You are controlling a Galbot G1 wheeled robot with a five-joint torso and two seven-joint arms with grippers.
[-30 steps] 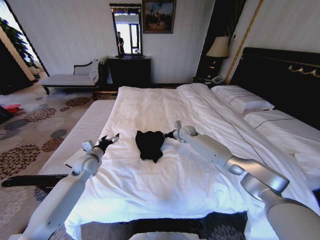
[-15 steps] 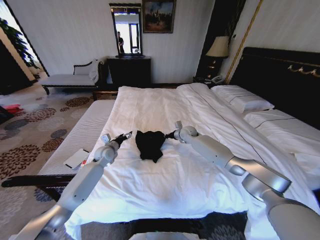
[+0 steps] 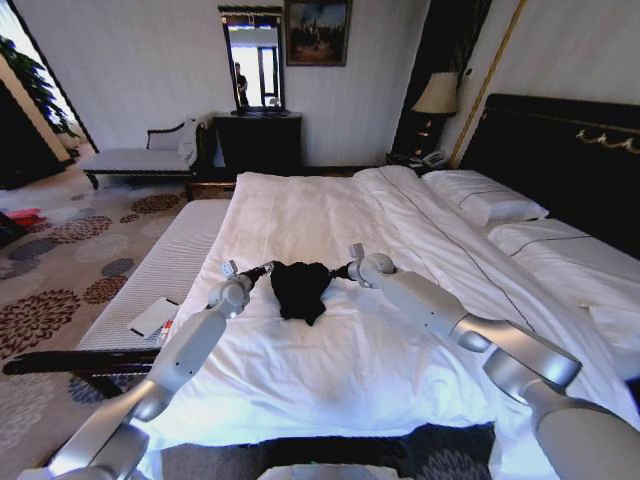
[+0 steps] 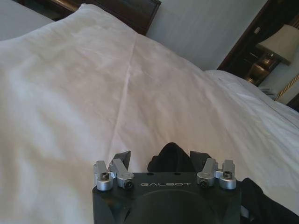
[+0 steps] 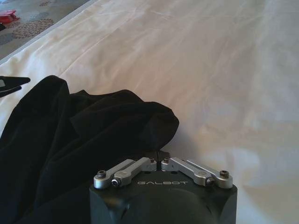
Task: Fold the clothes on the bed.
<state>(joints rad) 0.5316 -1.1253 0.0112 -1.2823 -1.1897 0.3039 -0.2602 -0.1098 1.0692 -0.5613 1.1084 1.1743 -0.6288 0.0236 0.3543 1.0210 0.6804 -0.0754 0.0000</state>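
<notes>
A large bed with white sheets is filling the middle of the head view, its dark headboard standing along the right. A black T-shirt is lying in a crumpled heap on the white bedding, roughly midway across the bed and nearer the foot than the pillows.

The robot's two arms are reaching in from the near edge toward opposite sides of the shirt. The left claw is sitting just beside the shirt's left edge. In the left wrist view its two dark fingers are standing apart, with a fold of the black cloth rising between them; the claw is open and is not yet gripping anything.

The right claw is sitting at the shirt's right edge. In the right wrist view its linkage bars are drawn together, and the fingertips are meeting right at the bunched edge of the shirt. It is looking closed on the fabric (though the exact pinch is partly hidden under the cloth).

As for progress, the folding is barely begun as far as can be judged. The shirt is lying rumpled, with no sleeves, collar or lettering laid out to see and no tidy fold visible. Spreading it flat and making every fold appear to be still ahead.
</notes>
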